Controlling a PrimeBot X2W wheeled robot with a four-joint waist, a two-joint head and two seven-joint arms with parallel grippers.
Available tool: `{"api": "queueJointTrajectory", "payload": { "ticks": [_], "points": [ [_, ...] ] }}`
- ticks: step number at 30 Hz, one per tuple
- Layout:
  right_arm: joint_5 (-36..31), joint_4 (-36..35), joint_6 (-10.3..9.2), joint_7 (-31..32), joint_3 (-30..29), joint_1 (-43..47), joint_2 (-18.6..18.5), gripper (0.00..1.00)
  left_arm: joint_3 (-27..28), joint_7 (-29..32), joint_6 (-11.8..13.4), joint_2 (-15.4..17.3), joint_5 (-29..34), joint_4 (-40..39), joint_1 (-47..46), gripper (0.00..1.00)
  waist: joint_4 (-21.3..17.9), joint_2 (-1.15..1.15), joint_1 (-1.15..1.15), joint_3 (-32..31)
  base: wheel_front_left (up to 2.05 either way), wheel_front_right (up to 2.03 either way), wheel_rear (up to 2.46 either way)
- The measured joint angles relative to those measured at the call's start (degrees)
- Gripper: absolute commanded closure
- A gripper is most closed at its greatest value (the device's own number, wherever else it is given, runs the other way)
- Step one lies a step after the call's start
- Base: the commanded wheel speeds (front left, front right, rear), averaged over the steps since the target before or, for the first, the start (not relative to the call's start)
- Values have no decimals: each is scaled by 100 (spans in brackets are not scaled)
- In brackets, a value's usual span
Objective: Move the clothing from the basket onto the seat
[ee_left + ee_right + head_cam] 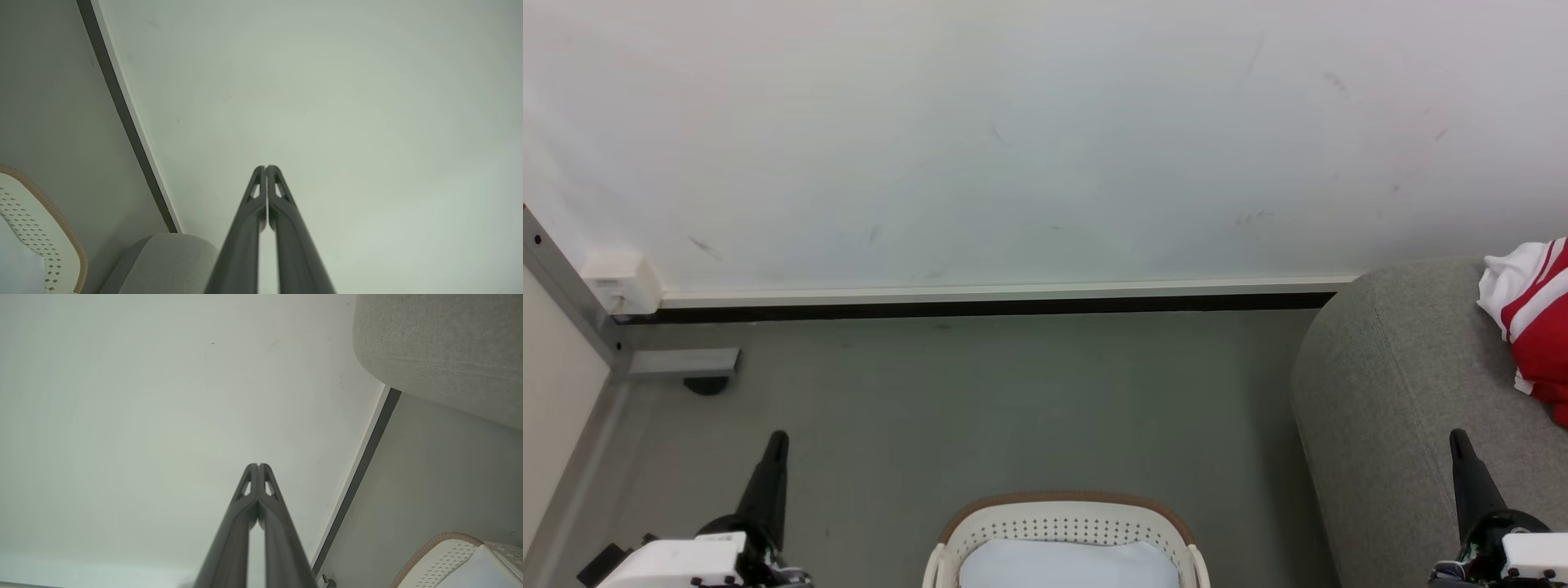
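Flanking the basket [1066,523], left hand [778,443] and right hand [1458,443] point forward, each pressed together.

One basket [1066,523], holding one pale bluish-white piece [1068,565]. One seat [1388,392]. One bunch of red-and-white clothing [1539,318], number of garments in it impossible to tell. Two grippers: left gripper [778,439], right gripper [1456,437]. One small white box [621,282] low on the wall.

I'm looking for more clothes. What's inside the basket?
Inside the basket lies a pale bluish-white thing, filling the part in view. Anything beneath it is covered.
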Motion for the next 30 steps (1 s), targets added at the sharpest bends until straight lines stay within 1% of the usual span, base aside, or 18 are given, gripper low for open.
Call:
{"api": "queueJointTrajectory", "payload": {
  "ticks": [7, 30],
  "points": [
    [288, -13, 0, 52, -5, -19, -10, 100, 32, 54, 1, -7, -202, -33, -25, 100, 0, 0, 0, 19, 0, 0, 0],
    [301, -15, 0, 48, 11, -21, -31, 100, 34, 54, 1, -8, -202, -34, -26, 100, 0, 0, 0, 19, 0, 0, 0]
  ]
}}
